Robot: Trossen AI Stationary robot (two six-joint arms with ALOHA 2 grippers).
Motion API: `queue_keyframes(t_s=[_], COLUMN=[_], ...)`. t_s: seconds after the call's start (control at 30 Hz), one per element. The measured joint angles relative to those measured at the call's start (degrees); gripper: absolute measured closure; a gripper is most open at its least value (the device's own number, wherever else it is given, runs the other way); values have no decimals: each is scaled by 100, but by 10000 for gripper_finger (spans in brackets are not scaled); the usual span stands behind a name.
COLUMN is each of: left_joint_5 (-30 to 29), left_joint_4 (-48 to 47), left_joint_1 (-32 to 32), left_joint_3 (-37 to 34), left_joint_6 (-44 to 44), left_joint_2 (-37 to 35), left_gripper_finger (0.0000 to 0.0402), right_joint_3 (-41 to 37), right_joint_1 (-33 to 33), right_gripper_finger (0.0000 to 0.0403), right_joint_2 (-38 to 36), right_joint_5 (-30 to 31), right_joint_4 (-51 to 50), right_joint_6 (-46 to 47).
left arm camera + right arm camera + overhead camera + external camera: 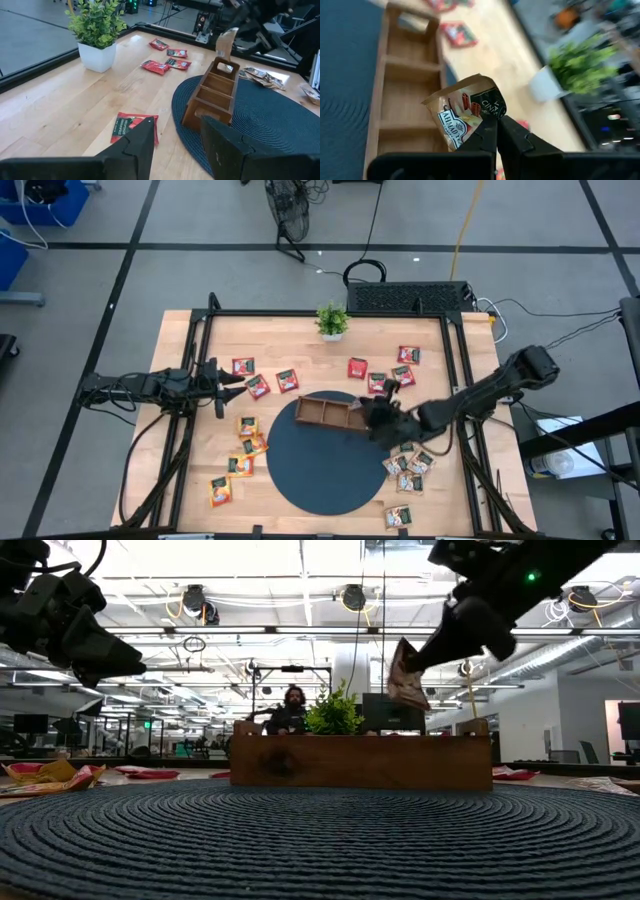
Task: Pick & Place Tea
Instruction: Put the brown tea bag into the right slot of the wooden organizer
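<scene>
While pinched tight on one pale tea sachet (465,112), right gripper (496,131) hanging over the three-compartment tray (327,413) on the mat (330,470); left gripper (175,145) parted, empty, at table's left edge.

**A lit open workroom behind a wooden table**

The wooden table (300,350) stands on a grey floor (150,280) crossed by dark lines. Beyond the table's far edge a black fan (288,215) sits on the floor, with cables trailing near it. Off the table's far left corner are blue bins (40,205). Seen level across the table, a white ceiling carries long strip lights (300,630) and round fixtures (352,597); a person (290,710) sits at a desk well behind the table.
</scene>
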Motion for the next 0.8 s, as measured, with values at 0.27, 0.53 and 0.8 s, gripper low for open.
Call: queue_keyframes(t_s=[0.27, 0.53, 0.8], left_joint_5=[2, 0, 0], left_joint_4=[0, -2, -2], left_joint_1=[0, 0, 0], left_joint_3=[0, 0, 0], left_joint_6=[-1, 0, 0], left_joint_2=[0, 0, 0], left_gripper_finger=[240, 240, 240], right_joint_3=[67, 94, 98], right_joint_1=[432, 441, 271], right_gripper_finger=[403, 403, 403], right_joint_2=[601, 744, 748], right_joint_5=[505, -57, -201], right_joint_4=[419, -21, -1344], right_joint_6=[598, 1718, 2706])
